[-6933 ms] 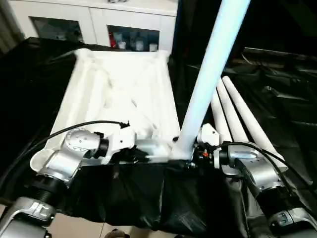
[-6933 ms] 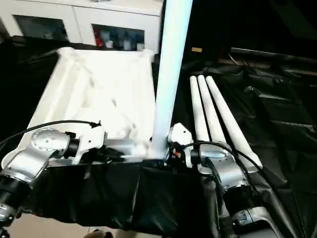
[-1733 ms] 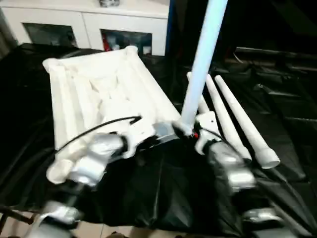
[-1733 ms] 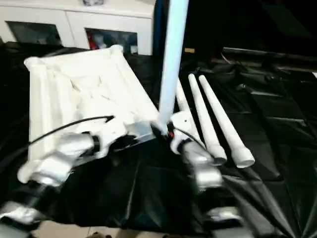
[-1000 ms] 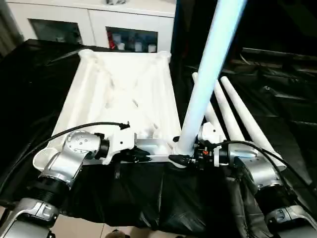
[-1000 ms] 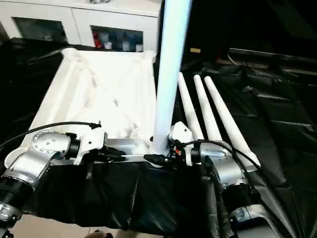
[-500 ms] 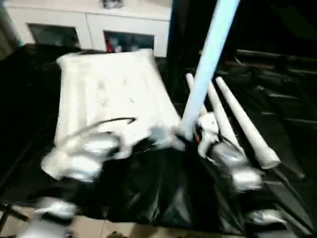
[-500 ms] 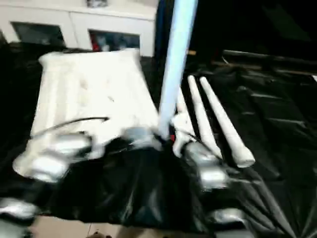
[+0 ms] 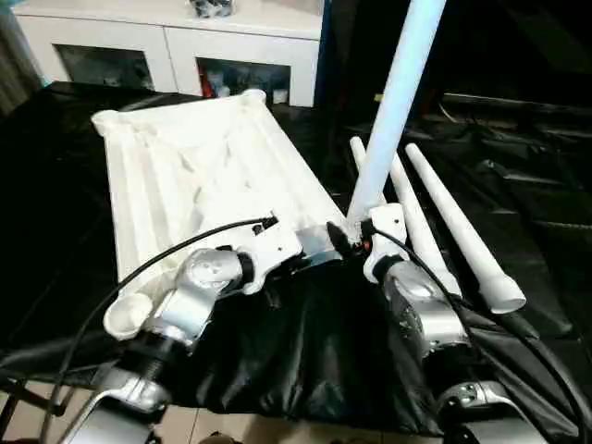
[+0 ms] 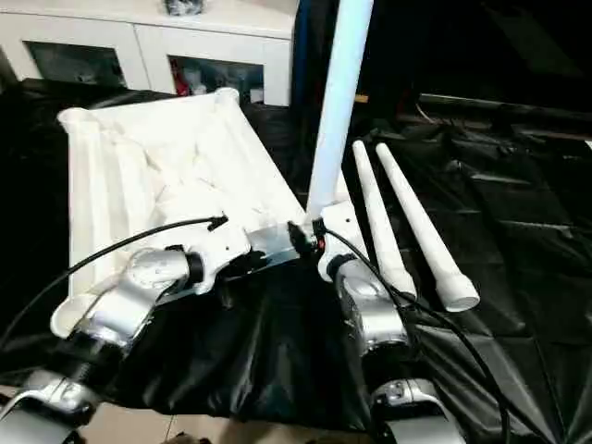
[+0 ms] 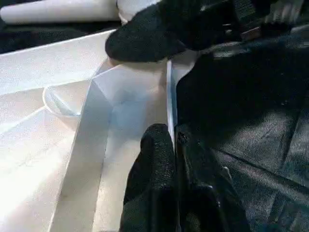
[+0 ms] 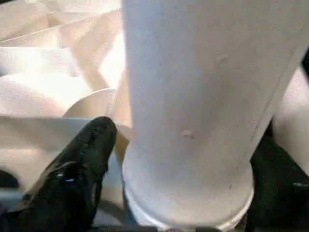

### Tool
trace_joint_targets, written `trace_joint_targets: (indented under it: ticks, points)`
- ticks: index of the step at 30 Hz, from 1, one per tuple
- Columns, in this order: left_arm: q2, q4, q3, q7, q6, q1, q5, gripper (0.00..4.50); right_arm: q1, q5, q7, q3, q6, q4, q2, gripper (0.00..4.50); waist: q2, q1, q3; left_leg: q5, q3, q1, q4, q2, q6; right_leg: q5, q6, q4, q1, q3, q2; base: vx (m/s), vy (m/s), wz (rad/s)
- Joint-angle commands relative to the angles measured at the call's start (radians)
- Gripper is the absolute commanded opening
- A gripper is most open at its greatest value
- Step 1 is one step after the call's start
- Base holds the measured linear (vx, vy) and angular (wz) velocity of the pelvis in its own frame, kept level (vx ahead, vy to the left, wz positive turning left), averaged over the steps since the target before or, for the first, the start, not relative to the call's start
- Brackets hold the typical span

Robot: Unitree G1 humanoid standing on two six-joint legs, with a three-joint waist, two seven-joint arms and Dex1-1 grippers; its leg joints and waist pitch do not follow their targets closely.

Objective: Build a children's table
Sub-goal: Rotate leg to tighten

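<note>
1. The tabletop (image 9: pixel 199 176) lies underside up on the black sheet (image 9: pixel 305 351), skewed, its long axis running away from me and toward my left; its near right corner sits right between my two grippers

2. My left gripper (image 11: pixel 166 145) is pressed together on the thin rim of the tabletop beside that corner, pinning the slab

3. The upright leg (image 9: pixel 393 102) stands in the near right corner socket, its long axis rising and leaning a little to my right, out past the top of my head view

4. My right gripper (image 12: pixel 178 159) straddles the base of that leg with its fingers (image 12: pixel 82 154) spread to either side; I think they sit just clear of the tube, though the close view is too tight to be sure

5. So the right arm is the nearer one for any further turning of the leg, with the left holding the corner steady

6. The spare legs (image 10: pixel 407 217) lie side by side just right of my right wrist, pointing away from me; open sheet lies beyond them, and the white cabinet (image 9: pixel 176 46) stands well behind the far edge
</note>
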Motion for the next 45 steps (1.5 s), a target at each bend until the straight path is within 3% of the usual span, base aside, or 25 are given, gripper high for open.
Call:
trace_joint_targets:
  ticks: [1,4,7,8,12,15,17,20,26,30,33,34,37,38,39,41,44,45]
  points:
    - [0.017,0.024,-0.046,-0.090,-0.061,0.030,-0.034,0.00,0.016,0.009,0.218,0.134,-0.030,-0.055,-0.007,3.89,-0.008,0.001,-0.041,-0.269,-0.029,0.001,-0.068,0.054,0.051,-0.329,-0.142,-0.091,0.027,0.052,-0.086,0.000,0.000,0.00]
    - [0.031,0.025,-0.042,-0.113,-0.076,0.033,-0.044,0.00,0.021,0.010,0.258,0.143,-0.037,-0.064,-0.027,3.89,-0.007,0.001,-0.044,-0.210,-0.024,-0.002,-0.064,0.054,0.065,-0.238,-0.172,-0.080,0.032,0.051,-0.082,0.000,0.000,0.00]
    - [0.083,0.015,-0.029,-0.219,-0.104,0.041,-0.089,0.00,0.045,0.034,0.439,0.177,-0.039,-0.112,-0.104,3.89,-0.008,0.005,-0.047,-0.165,-0.021,-0.002,-0.057,0.054,0.078,-0.160,-0.195,-0.070,0.039,0.048,-0.079,0.000,0.000,0.00]
    - [0.106,0.016,-0.027,-0.254,-0.118,0.042,-0.101,0.00,0.055,0.052,0.523,0.190,-0.029,-0.141,-0.136,3.89,-0.005,0.005,-0.048,-0.136,-0.019,-0.001,-0.055,0.055,0.099,-0.075,-0.217,-0.060,0.038,0.048,-0.076,0.000,0.000,0.00]
    - [0.148,0.020,-0.028,-0.319,-0.142,0.036,-0.126,0.00,0.065,0.077,0.669,0.222,-0.004,-0.187,-0.208,3.89,-0.006,0.009,-0.051,-0.083,-0.014,0.000,-0.048,0.059,0.134,0.044,-0.255,-0.044,0.042,0.043,-0.070,0.000,0.000,0.00]
    - [0.172,0.025,-0.024,-0.361,-0.149,0.036,-0.138,0.00,0.054,0.074,0.729,0.231,0.009,-0.187,-0.236,3.65,-0.005,0.014,-0.046,-0.122,-0.014,0.000,-0.050,0.062,0.123,-0.019,-0.264,-0.050,0.040,0.041,-0.075,0.000,0.000,0.00]
    - [0.177,0.027,-0.022,-0.372,-0.150,0.035,-0.139,0.00,0.049,0.072,0.741,0.234,0.012,-0.185,-0.242,3.55,-0.006,0.013,-0.043,-0.167,-0.014,0.003,-0.053,0.063,0.093,-0.110,-0.250,-0.059,0.038,0.043,-0.078,0.000,0.000,0.00]
    - [0.188,0.036,-0.021,-0.391,-0.157,0.034,-0.146,0.00,0.044,0.070,0.768,0.247,0.018,-0.186,-0.253,3.26,-0.008,0.011,-0.041,-0.192,-0.016,0.004,-0.055,0.062,0.067,-0.170,-0.232,-0.063,0.037,0.045,-0.079,0.000,0.000,0.00]
    - [0.192,0.050,-0.022,-0.404,-0.162,0.028,-0.154,0.00,0.047,0.099,0.765,0.236,0.059,-0.193,-0.236,2.87,-0.010,0.013,-0.044,-0.154,-0.016,0.002,-0.053,0.061,0.074,-0.127,-0.235,-0.057,0.039,0.045,-0.078,0.000,0.000,0.00]
    - [0.153,0.041,-0.010,-0.343,-0.117,0.032,-0.158,0.00,0.079,0.104,0.639,0.205,0.115,-0.209,-0.167,2.78,-0.010,0.011,-0.039,-0.193,-0.018,0.004,-0.058,0.061,0.055,-0.207,-0.221,-0.066,0.035,0.046,-0.081,0.000,0.000,0.00]
    - [0.117,0.045,-0.013,-0.253,-0.089,0.022,-0.121,0.00,0.077,0.067,0.441,0.167,0.112,-0.165,-0.097,2.75,-0.012,-0.002,-0.030,-0.269,-0.025,0.007,-0.067,0.060,0.019,-0.371,-0.180,-0.083,0.026,0.051,-0.086,0.000,0.000,0.00]
    - [0.080,0.050,-0.019,-0.173,-0.062,0.012,-0.085,0.00,0.064,0.047,0.264,0.123,0.120,-0.114,-0.034,2.75,-0.011,-0.006,-0.030,-0.292,-0.030,0.009,-0.071,0.059,0.000,-0.437,-0.162,-0.090,0.026,0.049,-0.088,0.000,0.000,0.00]
    - [0.023,0.047,-0.025,-0.074,-0.026,0.005,-0.052,0.00,0.050,0.020,0.082,0.091,0.123,-0.059,0.032,2.74,-0.011,-0.019,-0.028,-0.341,-0.038,0.014,-0.074,0.059,-0.030,-0.538,-0.123,-0.101,0.017,0.048,-0.090,-0.052,0.007,-0.08]
    - [-0.014,0.045,-0.027,-0.029,-0.007,0.007,-0.046,0.00,0.047,-0.011,0.004,0.094,0.110,-0.040,0.061,2.74,-0.006,-0.018,-0.026,-0.352,-0.039,0.017,-0.073,0.057,-0.030,-0.547,-0.118,-0.104,0.014,0.048,-0.089,0.000,0.000,0.00]
    - [-0.037,0.043,-0.033,0.002,0.004,0.009,-0.035,0.00,0.042,-0.018,-0.016,0.097,0.109,-0.031,0.085,2.74,-0.009,-0.021,-0.024,-0.371,-0.036,0.021,-0.072,0.057,-0.027,-0.562,-0.111,-0.110,0.007,0.050,-0.088,0.000,0.000,0.00]
    - [-0.057,0.042,-0.039,0.032,0.014,0.010,-0.023,0.00,0.037,-0.021,-0.037,0.098,0.110,-0.024,0.108,2.74,-0.011,-0.021,-0.026,-0.375,-0.040,0.017,-0.074,0.055,-0.017,-0.574,-0.097,-0.111,0.012,0.049,-0.089,0.000,0.000,0.00]
    - [-0.106,0.046,-0.048,0.082,0.026,0.013,-0.009,0.00,0.018,-0.033,-0.059,0.108,0.088,-0.016,0.142,2.74,-0.007,-0.022,-0.031,-0.362,-0.037,0.016,-0.076,0.057,-0.005,-0.496,-0.110,-0.108,0.013,0.048,-0.084,0.000,0.000,0.00]
    - [-0.112,0.043,-0.049,0.085,0.030,0.014,-0.005,0.00,0.015,-0.038,-0.066,0.106,0.077,-0.013,0.147,3.09,-0.006,-0.019,-0.032,-0.361,-0.036,0.015,-0.076,0.056,-0.001,-0.484,-0.111,-0.108,0.013,0.050,-0.086,0.000,0.000,0.00]
